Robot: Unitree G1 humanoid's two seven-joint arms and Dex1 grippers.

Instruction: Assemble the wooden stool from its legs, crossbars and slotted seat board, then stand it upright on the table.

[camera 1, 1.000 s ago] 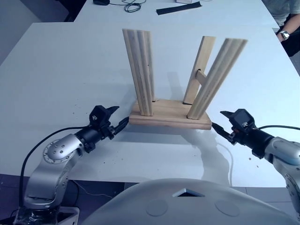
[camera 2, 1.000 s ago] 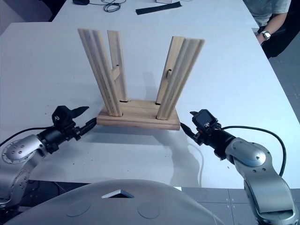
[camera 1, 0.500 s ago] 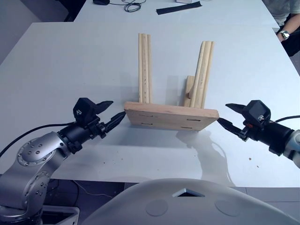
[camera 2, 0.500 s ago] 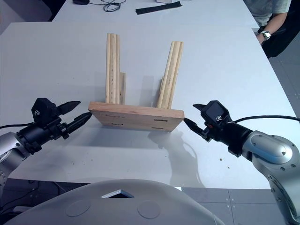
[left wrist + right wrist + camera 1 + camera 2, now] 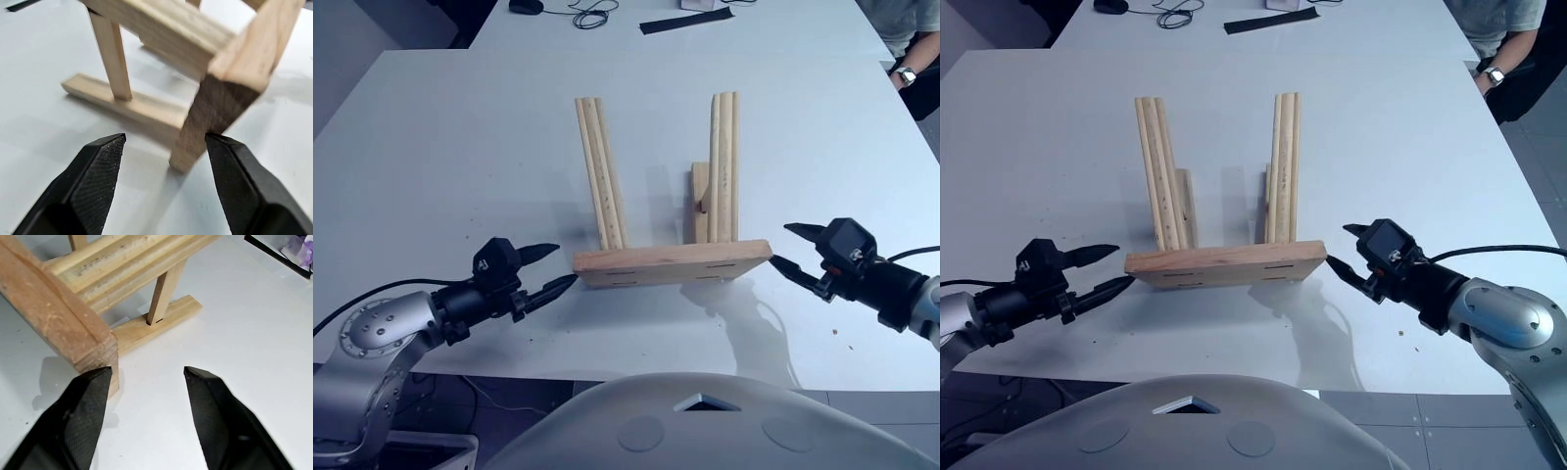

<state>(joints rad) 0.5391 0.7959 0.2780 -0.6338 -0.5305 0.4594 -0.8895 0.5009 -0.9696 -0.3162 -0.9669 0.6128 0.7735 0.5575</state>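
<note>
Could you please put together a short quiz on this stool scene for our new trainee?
1. True or false: the seat board lies flat on the table.
2. Pick one. The jaws of the left gripper and the right gripper are: A) both open, B) both shut, C) one open and one shut.
3. Fill in: the stool's legs point ___ from the robot.

Key: 1 false, it stands on edge; 2 A; 3 away.
</note>
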